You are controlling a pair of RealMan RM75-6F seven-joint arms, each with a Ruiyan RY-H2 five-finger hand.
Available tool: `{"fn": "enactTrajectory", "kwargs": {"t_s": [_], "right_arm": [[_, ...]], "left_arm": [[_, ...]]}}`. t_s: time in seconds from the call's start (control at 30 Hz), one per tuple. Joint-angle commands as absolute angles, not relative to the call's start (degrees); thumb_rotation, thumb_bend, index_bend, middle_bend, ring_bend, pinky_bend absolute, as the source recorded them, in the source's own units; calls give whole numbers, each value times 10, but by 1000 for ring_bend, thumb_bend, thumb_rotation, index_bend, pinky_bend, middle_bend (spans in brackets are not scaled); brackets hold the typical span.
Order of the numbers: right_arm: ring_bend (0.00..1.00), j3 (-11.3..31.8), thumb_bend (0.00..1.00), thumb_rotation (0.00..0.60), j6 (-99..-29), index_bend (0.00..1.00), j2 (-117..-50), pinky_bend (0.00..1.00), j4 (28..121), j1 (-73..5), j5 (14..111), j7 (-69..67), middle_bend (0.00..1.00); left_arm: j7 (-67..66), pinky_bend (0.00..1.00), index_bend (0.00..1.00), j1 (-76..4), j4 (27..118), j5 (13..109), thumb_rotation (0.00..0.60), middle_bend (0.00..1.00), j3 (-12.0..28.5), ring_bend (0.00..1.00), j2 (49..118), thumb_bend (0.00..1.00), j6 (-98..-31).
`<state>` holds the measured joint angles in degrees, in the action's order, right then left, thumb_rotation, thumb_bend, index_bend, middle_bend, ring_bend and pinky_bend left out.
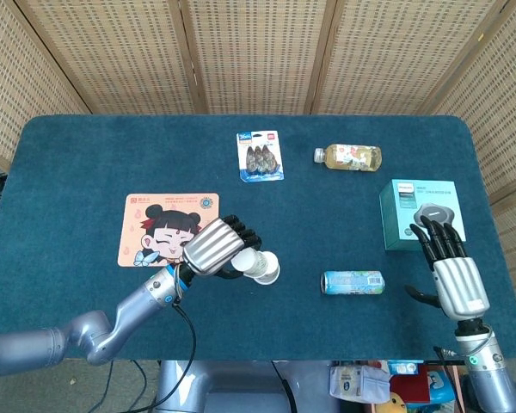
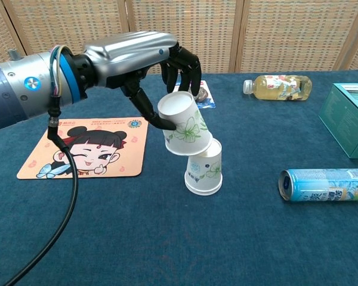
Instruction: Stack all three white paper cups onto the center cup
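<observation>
My left hand grips an upside-down white paper cup with a green flower print, tilted, its rim just over the top left of the center cup. The center cup stands upside down on the blue cloth; in the head view much of it shows beside the held cup. My right hand hovers open at the table's right front, below the teal box. No third cup shows in either view.
A cartoon mat lies left of the cups. A blue can lies on its side to the right. A teal box, a drink bottle and a blister pack sit farther back.
</observation>
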<state>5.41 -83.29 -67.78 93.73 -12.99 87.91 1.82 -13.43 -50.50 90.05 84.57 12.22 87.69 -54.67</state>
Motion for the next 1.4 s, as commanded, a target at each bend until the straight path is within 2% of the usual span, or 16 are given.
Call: {"fn": "enactTrajectory", "kwargs": {"t_s": [0.03, 0.47, 0.6, 0.67, 0.73, 0.77, 0.8, 0.83, 1.1, 1.27, 1.4], "right_arm": [[0, 55, 0, 600, -833, 0, -676, 0, 938, -130, 879, 15, 0], [0, 58, 0, 600, -830, 0, -671, 0, 941, -128, 878, 6, 0], [0, 58, 0, 600, -829, 0, -671, 0, 941, -128, 878, 6, 0], [0, 58, 0, 600, -828, 0, -671, 0, 942, -128, 878, 6, 0], [0, 58, 0, 600, -828, 0, -671, 0, 942, -128, 878, 6, 0], [0, 58, 0, 600, -828, 0, -671, 0, 943, -128, 878, 6, 0], [0, 58, 0, 600, -828, 0, -671, 0, 943, -128, 878, 6, 0], [0, 58, 0, 600, -828, 0, -671, 0, 943, -128, 878, 6, 0], [0, 58, 0, 600, -829, 0, -669, 0, 945, -126, 880, 5, 0], [0, 57, 0, 600, -832, 0, -667, 0, 946, -124, 883, 3, 0], [0, 55, 0, 600, -839, 0, -665, 0, 948, -121, 888, 4, 0]], "left_arm": [[-138, 369, 436, -512, 894, 836, 600, 527, 126, 469, 885, 199, -542], [-160, 369, 436, -547, 866, 800, 600, 520, 136, 458, 915, 198, -517], [-169, 368, 436, -555, 865, 792, 600, 470, 135, 405, 918, 198, -509], [-174, 352, 421, -558, 865, 788, 600, 386, 134, 320, 919, 198, -507], [-184, 291, 285, -561, 865, 782, 600, 215, 133, 188, 918, 199, -504], [-187, 242, 157, -562, 868, 777, 600, 107, 133, 110, 918, 198, -502], [-190, 196, 55, -562, 871, 773, 600, 33, 133, 49, 916, 198, -501], [-190, 173, 18, -563, 872, 771, 600, 8, 133, 23, 916, 198, -500], [-183, 5, 0, -548, 901, 773, 600, 0, 134, 0, 900, 195, -533], [-176, 0, 0, -508, 940, 778, 600, 0, 124, 0, 852, 193, -581], [-157, 0, 0, -431, 979, 781, 600, 0, 92, 0, 781, 184, -656]]}}
